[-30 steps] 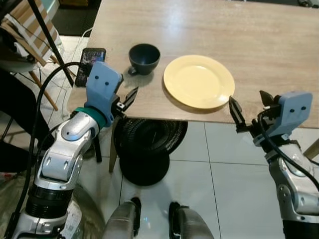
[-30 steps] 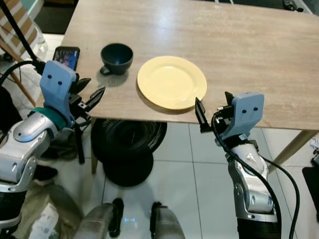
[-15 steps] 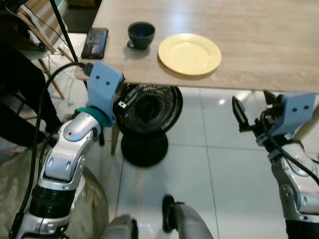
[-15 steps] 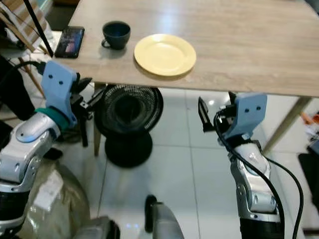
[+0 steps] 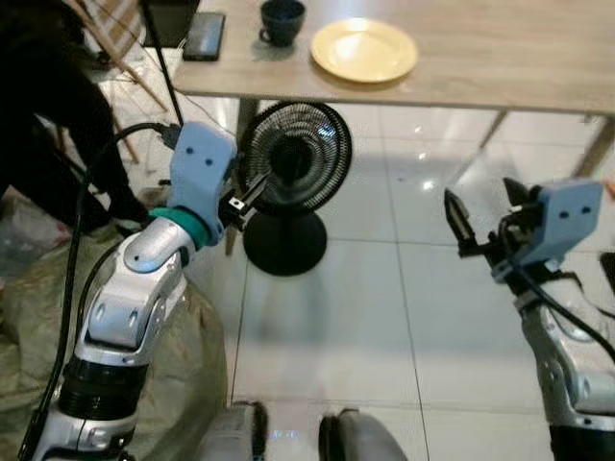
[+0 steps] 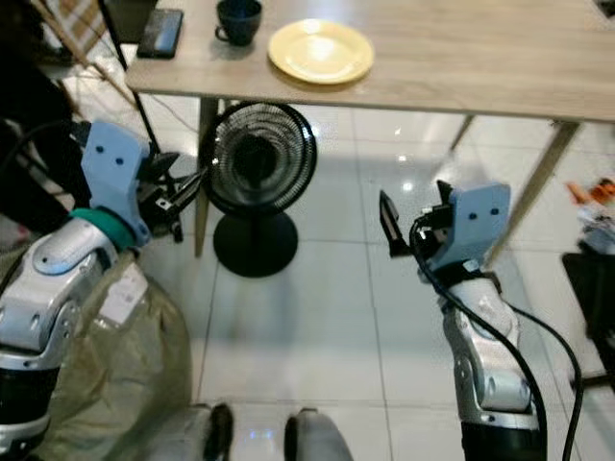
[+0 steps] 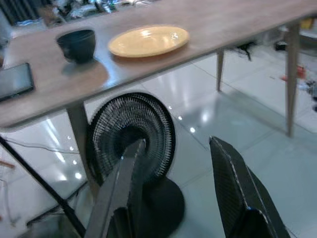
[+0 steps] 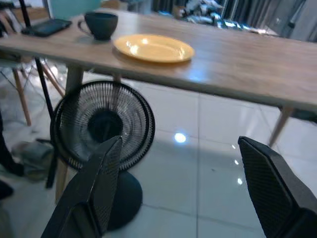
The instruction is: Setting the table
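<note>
**A:** Left eye view has the bench (image 5: pixel 500 67) well ahead of the robot, with a yellow plate (image 5: pixel 364 50) on it and a dark cup (image 5: pixel 282 19) just beside that. How far along is the setting?

**B:** Barely begun, I'd judge: one plate, one cup, a phone (image 5: pixel 206 36) near the corner, no cutlery that I can make out

**A:** And the arms?

**B:** Left gripper (image 7: pixel 178 193) and right gripper (image 8: pixel 188 193) both hang over the floor, jaws spread wide, holding nothing. A black fan (image 6: pixel 255 163) stands under the bench
</note>
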`<state>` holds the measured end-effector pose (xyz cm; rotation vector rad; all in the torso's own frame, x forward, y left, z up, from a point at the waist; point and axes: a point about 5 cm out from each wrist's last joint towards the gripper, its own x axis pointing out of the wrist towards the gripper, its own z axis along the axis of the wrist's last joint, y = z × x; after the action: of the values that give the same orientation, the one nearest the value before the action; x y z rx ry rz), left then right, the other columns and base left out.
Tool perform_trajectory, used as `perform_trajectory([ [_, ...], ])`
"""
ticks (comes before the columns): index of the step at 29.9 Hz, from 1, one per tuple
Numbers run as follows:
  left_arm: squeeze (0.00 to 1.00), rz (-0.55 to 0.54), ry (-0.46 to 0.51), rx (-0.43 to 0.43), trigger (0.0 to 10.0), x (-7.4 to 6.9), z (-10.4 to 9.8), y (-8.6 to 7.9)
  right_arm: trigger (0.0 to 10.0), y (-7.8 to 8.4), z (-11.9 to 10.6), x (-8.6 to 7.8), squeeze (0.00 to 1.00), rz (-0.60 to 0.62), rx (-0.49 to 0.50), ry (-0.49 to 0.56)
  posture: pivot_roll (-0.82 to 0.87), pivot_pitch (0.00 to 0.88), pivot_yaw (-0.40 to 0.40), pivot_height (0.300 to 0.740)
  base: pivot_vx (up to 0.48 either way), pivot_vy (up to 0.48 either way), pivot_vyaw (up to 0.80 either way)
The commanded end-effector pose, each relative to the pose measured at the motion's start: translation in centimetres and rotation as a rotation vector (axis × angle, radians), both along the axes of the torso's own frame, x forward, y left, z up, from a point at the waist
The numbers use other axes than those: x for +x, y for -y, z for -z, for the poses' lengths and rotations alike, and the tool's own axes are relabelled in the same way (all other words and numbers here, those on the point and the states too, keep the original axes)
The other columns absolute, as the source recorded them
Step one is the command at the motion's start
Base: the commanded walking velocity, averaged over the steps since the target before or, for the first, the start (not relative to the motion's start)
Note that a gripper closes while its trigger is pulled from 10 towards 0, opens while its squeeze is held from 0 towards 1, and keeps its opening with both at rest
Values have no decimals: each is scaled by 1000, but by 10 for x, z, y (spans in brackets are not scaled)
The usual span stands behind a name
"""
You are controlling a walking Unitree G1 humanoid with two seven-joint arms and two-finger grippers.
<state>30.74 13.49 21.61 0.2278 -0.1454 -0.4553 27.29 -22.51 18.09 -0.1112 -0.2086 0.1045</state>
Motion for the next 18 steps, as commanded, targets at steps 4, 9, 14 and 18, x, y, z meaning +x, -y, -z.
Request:
perform_trajectory([
  [4, 0, -3, -15, 6, 10000, -1, 4, -2, 10000, -2, 4, -1, 0, -7, 0, -12, 8, 87, 29, 740, -416, 0, 0],
  [9, 0, -1, -15, 6, 10000, -1, 4, -2, 10000, -2, 4, -2, 0, -4, -1, -14, 6, 91, 29, 740, -414, 0, 0],
  [14, 0, 1, -17, 5, 10000, -1, 5, -1, 10000, -2, 5, -2, 0, -3, -2, -17, 4, 93, 28, 740, -413, 0, 0],
  [18, 0, 2, -17, 4, 10000, -1, 5, -1, 10000, -2, 5, -3, 0, -3, -2, -17, 3, 94, 27, 740, -405, 0, 0],
])
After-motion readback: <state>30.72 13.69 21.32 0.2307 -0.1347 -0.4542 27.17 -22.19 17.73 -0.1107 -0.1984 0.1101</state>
